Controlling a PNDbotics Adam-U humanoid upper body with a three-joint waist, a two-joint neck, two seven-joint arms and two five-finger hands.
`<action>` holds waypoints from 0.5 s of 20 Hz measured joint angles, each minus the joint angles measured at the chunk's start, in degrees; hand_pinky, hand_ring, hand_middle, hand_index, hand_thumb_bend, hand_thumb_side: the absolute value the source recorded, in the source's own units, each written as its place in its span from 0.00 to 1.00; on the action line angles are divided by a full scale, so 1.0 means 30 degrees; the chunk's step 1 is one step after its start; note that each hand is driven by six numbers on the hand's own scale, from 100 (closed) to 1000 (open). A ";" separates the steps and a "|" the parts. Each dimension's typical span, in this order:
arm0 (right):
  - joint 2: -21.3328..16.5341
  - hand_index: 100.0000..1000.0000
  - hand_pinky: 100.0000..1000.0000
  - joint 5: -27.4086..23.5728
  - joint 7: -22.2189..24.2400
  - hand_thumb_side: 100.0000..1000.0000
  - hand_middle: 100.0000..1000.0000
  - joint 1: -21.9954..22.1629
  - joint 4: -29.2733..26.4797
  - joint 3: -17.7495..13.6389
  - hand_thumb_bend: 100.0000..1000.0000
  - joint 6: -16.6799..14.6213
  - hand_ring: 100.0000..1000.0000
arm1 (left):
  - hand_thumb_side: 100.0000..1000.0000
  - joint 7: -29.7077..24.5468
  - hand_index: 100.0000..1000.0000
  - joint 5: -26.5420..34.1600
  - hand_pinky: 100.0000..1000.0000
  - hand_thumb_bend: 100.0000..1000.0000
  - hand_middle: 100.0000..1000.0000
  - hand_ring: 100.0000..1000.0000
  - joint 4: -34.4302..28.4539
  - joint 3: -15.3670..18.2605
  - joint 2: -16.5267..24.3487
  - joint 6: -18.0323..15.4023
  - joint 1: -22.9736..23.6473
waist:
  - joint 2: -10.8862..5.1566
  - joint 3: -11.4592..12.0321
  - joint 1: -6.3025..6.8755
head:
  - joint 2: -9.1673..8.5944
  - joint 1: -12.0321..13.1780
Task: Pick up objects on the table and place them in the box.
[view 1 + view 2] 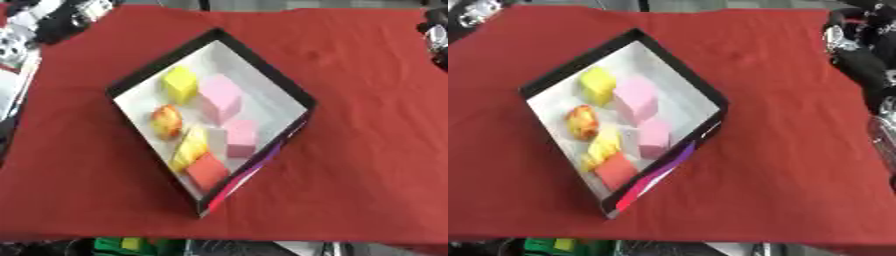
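Judging progress, left eye view: box (262, 75) mid-surface holds yellow block (180, 84), pink blocks (220, 96), orange block (206, 171); red cloth (367, 150) around it bare, task looks done.
Right eye view, hands: black arm parts (859, 55) at right edge, well apart from box; finger state cannot be told.

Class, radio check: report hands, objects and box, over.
Left hand at upper left, right hand at upper right, fingers unclear. Coloured blocks inside black-rimmed white box. Red cloth bare of objects.
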 measured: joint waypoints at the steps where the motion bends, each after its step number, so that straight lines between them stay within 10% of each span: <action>1: -0.0001 0.79 0.95 0.0000 -0.0047 0.07 0.63 0.0059 -0.0055 -0.0064 0.00 -0.0047 0.69 | 0.78 0.0795 0.95 0.1505 0.80 0.22 0.79 0.76 -0.0498 0.0622 0.0151 0.0237 0.0728 | 0.0000 0.0025 -0.0007 | 0.0033 -0.0057; 10: 0.0044 0.79 0.95 0.0074 -0.0601 0.05 0.63 0.0735 -0.0382 -0.0474 0.00 -0.0600 0.69 | 0.74 0.5410 0.93 0.8298 0.79 0.25 0.80 0.77 -0.3183 0.4493 0.0225 -0.0182 0.5328 | -0.0001 0.0265 -0.0208 | 0.0078 -0.0584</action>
